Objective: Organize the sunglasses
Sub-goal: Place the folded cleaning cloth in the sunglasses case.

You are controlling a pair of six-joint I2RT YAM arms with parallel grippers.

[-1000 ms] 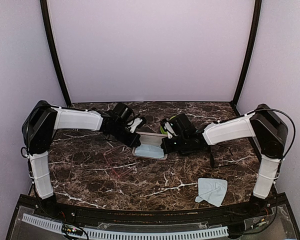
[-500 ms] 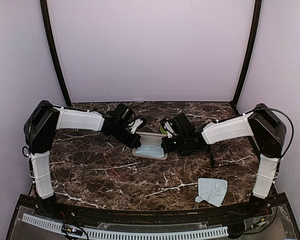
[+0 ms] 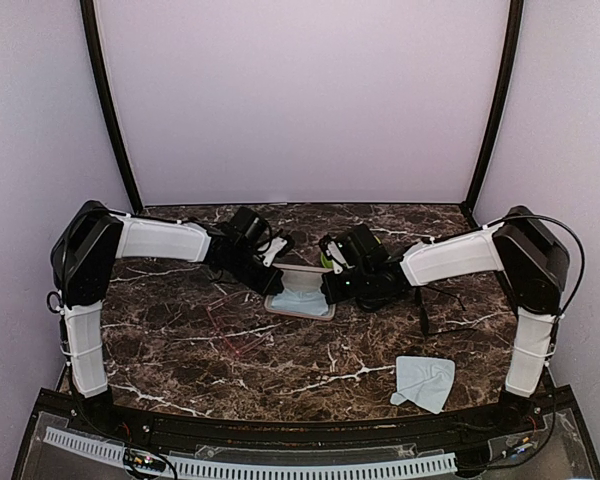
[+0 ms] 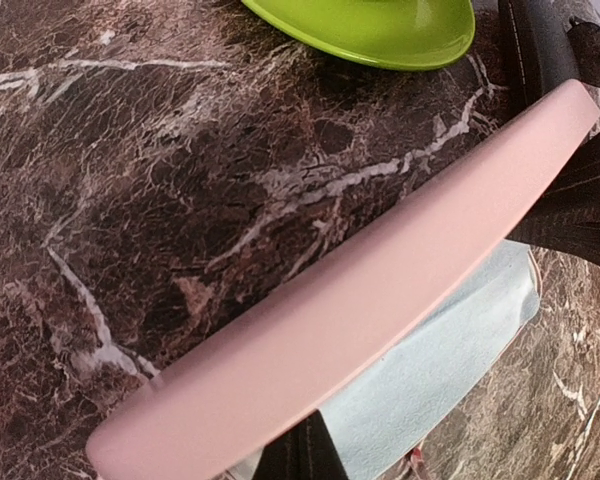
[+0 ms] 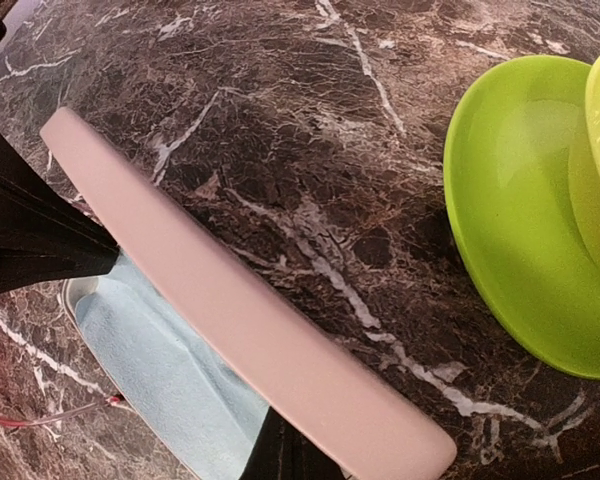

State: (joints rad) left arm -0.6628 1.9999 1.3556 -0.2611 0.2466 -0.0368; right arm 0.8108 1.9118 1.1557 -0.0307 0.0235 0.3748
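The pink case (image 3: pixel 302 297) lies open mid-table, its lid (image 4: pixel 360 290) raised on edge, with a light-blue cloth (image 4: pixel 435 365) inside. My left gripper (image 3: pixel 276 283) is shut at the case's left end, its fingers (image 4: pixel 302 452) together just under the lid's rim. At the right end my right gripper (image 3: pixel 329 288) is shut, its fingertips (image 5: pixel 280 445) against the lid (image 5: pixel 230 300). The red-pink sunglasses (image 3: pixel 235 335) lie on the marble in front of the case's left side, and their frame (image 5: pixel 40 415) shows at the right wrist view's edge. The black wire sunglasses (image 3: pixel 424 318) lie to the right.
A green bowl-like thing (image 5: pixel 520 220) sits just behind the case, also in the left wrist view (image 4: pixel 380 25). A second light-blue cloth (image 3: pixel 424 383) lies front right. Purple walls close in the back and both sides.
The right gripper has edged slightly left and toward the back at the case's end. The left arm has barely shifted. Both grippers stay shut.
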